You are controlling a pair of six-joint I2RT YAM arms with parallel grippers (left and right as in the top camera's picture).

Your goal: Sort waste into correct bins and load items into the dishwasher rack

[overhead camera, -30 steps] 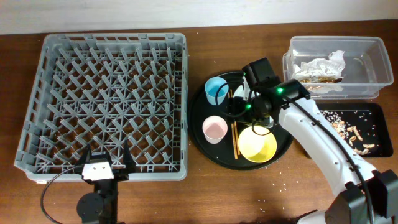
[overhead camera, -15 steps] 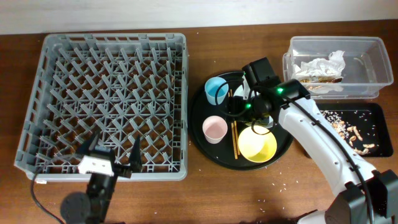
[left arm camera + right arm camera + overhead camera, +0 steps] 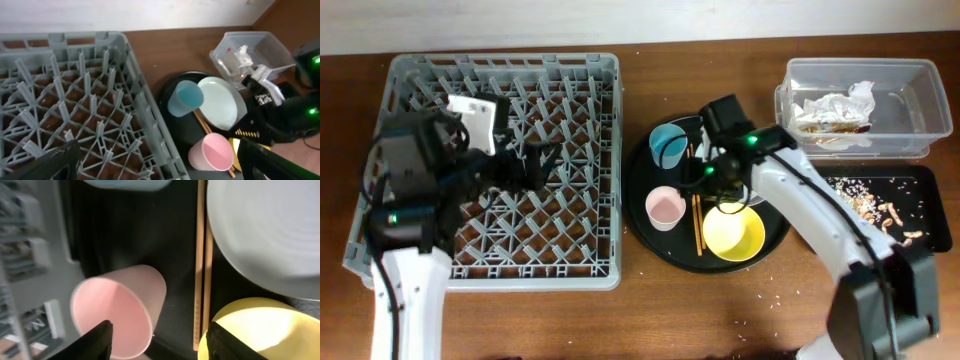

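Overhead: the right gripper point(image 3: 705, 178) hangs low over the round black tray point(image 3: 640, 215), and the left gripper point(image 3: 535, 165) is above the dishwasher rack point(image 3: 505, 62). Sorting looks done — napkins point(image 3: 835, 105) lie in the clear tub point(image 3: 920, 75), scraps point(image 3: 895, 215) on the flat black tray point(image 3: 930, 182). Loading is not begun: the rack holds no dishes.

Left wrist: fingers spread, holding nothing. The blue cup point(image 3: 185, 97), white plate point(image 3: 222, 102) and pink cup point(image 3: 212, 152) sit on the round black tray, just past the rack wall.

Right wrist: fingers spread wide, empty, straddling the pink cup's side and the chopsticks point(image 3: 202, 265). The yellow bowl point(image 3: 255, 330) crowds the right finger — little room there, in my judgement.
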